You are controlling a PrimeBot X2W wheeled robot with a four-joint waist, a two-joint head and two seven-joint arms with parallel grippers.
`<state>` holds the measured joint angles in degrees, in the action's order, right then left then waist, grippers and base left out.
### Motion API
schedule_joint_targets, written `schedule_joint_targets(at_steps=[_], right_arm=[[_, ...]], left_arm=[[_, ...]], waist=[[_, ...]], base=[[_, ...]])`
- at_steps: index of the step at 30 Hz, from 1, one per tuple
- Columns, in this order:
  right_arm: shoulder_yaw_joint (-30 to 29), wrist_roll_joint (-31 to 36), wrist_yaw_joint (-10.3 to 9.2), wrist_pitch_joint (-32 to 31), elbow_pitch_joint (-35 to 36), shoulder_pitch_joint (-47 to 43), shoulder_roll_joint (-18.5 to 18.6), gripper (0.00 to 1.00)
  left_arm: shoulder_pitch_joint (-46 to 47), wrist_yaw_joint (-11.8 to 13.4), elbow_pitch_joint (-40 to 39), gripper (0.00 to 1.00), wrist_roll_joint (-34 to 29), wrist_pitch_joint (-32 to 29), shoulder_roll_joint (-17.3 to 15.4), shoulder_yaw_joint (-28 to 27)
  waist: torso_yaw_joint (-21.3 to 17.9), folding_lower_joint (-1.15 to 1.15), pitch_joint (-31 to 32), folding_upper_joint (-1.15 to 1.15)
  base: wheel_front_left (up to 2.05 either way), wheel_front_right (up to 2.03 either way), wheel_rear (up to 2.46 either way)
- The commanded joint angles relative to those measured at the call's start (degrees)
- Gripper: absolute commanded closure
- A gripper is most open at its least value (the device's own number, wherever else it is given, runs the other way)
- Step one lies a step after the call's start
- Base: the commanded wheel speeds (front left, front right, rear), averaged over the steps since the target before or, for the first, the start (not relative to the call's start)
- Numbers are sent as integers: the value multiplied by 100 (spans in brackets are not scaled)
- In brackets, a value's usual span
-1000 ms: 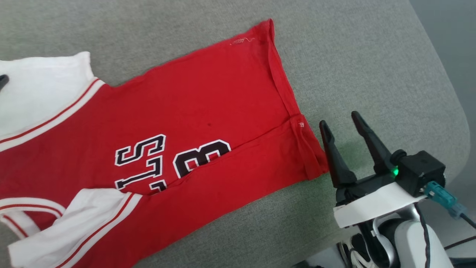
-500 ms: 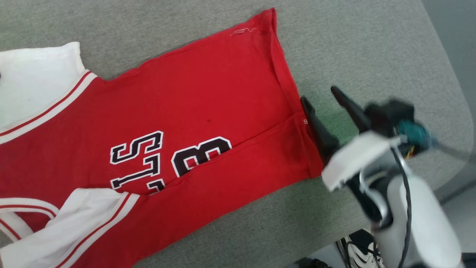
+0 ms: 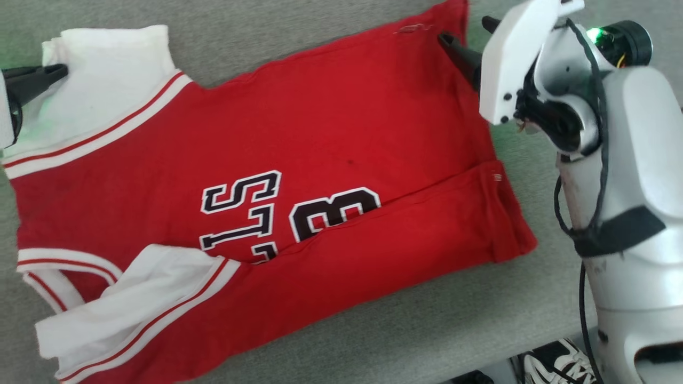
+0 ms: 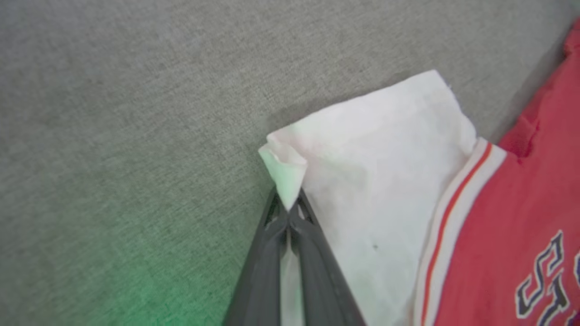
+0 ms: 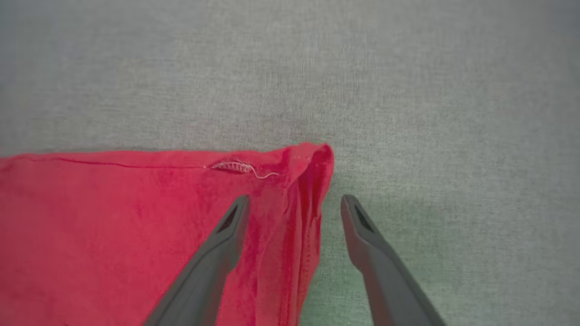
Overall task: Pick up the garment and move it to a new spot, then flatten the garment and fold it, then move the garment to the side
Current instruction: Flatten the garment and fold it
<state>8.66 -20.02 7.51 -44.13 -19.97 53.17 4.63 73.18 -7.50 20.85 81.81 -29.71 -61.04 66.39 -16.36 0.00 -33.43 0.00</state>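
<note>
Red cloth takes up most of the head view. It is the garment (image 3: pixel 331 133), lying on the grey counter (image 3: pixel 373 341) with its lower edge folded up over the black letters. One white sleeve (image 3: pixel 106 80) sits at the top left. The left pincer (image 3: pixel 60 70) reaches in there, with its tips on the sleeve's edge. At the top right, the right pincer (image 3: pixel 464 29) is at the far corner of the red hem. A shoe (image 3: pixel 555 362) peeks out below the counter's edge.

From the left wrist, the two dark fingers are pressed together on the sleeve corner (image 4: pixel 283 167). Only a tiny bit of white cloth is pinched between the tips.

From the right wrist, the fingers stand wide apart and hold nothing. One finger is over the red cloth and the other is over the grey counter. The hem corner (image 5: pixel 317 158) lies between them, next to a loose white thread (image 5: pixel 244 168).

I think things could go wrong in two ways. The left pincer has such a small bite that the sleeve could slip out when it pulls. The right pincer could shut too high and catch only the top layer, or no cloth at all. If one side lifts alone, the garment would bunch up instead of lying flat.
</note>
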Motion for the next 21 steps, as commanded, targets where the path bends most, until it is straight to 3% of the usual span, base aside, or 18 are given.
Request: schedule_joint_targets(at_steps=[1, 8, 9, 10, 11, 17, 21], right_arm=[[-17, 37, -5, -81, -79, 119, -26, 0], [-266, 423, -6, -238, -867, 525, -108, 0], [-283, 444, -5, -203, -944, 529, -128, 35], [-310, 459, -5, -162, -999, 538, -143, 56], [-337, 463, -5, -125, -1049, 559, -152, 100], [-427, 508, -5, 141, -1190, 587, -142, 100], [-350, 347, -5, 469, -1022, 333, 76, 100]], left_arm=[[-107, 4, -5, 100, 24, -35, 59, 159], [-7, 8, -170, 100, 170, 180, 158, 238], [16, 8, -190, 100, 178, 219, 185, 249], [34, 8, -219, 100, 196, 253, 224, 264], [47, 8, -242, 100, 218, 297, 258, 275], [90, 7, -256, 100, 262, 668, 444, 263], [-88, 7, -446, 100, 511, 1204, 695, 201]], waist=[[92, 0, -68, 0], [248, 0, -195, 0], [265, 0, -200, 0], [288, 0, -200, 0], [310, 0, -192, 0], [465, 0, 16, 0], [730, 0, 545, 0]], base=[[0, 0, 0], [0, 0, 0], [0, 0, 0], [0, 0, 0], [0, 0, 0], [0, 0, 0], [0, 0, 0]])
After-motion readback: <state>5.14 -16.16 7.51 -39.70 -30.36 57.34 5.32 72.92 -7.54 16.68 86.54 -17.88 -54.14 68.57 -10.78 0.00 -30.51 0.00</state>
